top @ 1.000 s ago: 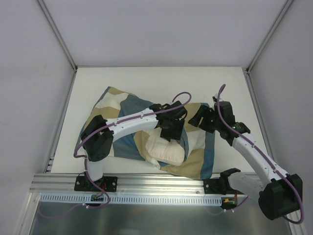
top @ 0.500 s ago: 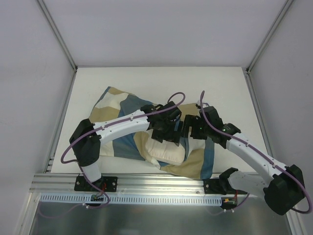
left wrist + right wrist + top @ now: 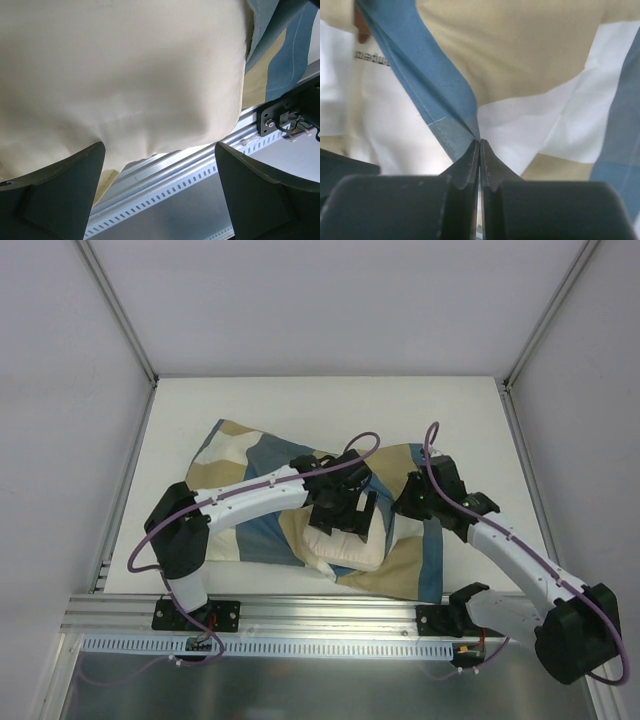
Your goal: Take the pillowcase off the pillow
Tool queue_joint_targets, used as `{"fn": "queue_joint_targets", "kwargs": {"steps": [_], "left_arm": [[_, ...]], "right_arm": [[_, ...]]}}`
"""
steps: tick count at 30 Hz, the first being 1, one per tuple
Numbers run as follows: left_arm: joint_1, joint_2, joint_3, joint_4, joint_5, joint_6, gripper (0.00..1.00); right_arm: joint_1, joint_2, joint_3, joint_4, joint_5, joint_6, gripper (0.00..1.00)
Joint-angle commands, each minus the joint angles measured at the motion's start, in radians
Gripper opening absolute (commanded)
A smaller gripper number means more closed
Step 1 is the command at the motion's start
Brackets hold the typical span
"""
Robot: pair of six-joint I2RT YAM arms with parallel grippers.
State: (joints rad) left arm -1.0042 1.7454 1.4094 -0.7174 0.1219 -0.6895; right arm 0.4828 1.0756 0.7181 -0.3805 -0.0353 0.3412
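The checked blue, tan and cream pillowcase (image 3: 255, 532) lies crumpled across the table's middle. The plain cream pillow (image 3: 345, 552) sticks out of its near side. My left gripper (image 3: 345, 512) hovers open over the pillow (image 3: 125, 75), its dark fingers (image 3: 60, 192) wide apart and holding nothing. A corner of the pillowcase (image 3: 280, 55) shows to the right of it. My right gripper (image 3: 403, 502) is on the cloth just right of the pillow. In the right wrist view it (image 3: 480, 145) is shut on a blue folded hem of the pillowcase (image 3: 435, 95). The pillow's printed label (image 3: 370, 57) shows at left.
An aluminium slotted rail (image 3: 300, 618) runs along the table's near edge, also under the left gripper as the rail (image 3: 190, 172). Metal frame posts (image 3: 120, 315) and white walls bound the white table (image 3: 300, 400) on both sides and at the back.
The left gripper has opened wide above the pillow. The right gripper moved in to the pillowcase edge, shut on it and drew it rightward; more of the pillow shows.
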Motion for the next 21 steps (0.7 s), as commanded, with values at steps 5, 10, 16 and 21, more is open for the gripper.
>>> {"fn": "queue_joint_targets", "kwargs": {"steps": [5, 10, 16, 21], "left_arm": [[-0.022, 0.118, 0.155, -0.002, -0.005, 0.016, 0.94], [-0.027, 0.227, 0.267, 0.001, -0.044, -0.057, 0.91], [-0.031, 0.305, 0.335, 0.001, -0.074, -0.053, 0.89], [-0.031, 0.39, 0.339, 0.001, -0.053, -0.058, 0.12]], "right_arm": [[-0.098, -0.178, -0.078, 0.129, -0.089, 0.136, 0.01], [-0.125, -0.198, -0.109, 0.192, -0.158, 0.197, 0.01], [-0.124, -0.207, -0.14, 0.221, -0.18, 0.239, 0.01], [-0.124, -0.213, -0.134, 0.209, -0.163, 0.239, 0.01]]}}
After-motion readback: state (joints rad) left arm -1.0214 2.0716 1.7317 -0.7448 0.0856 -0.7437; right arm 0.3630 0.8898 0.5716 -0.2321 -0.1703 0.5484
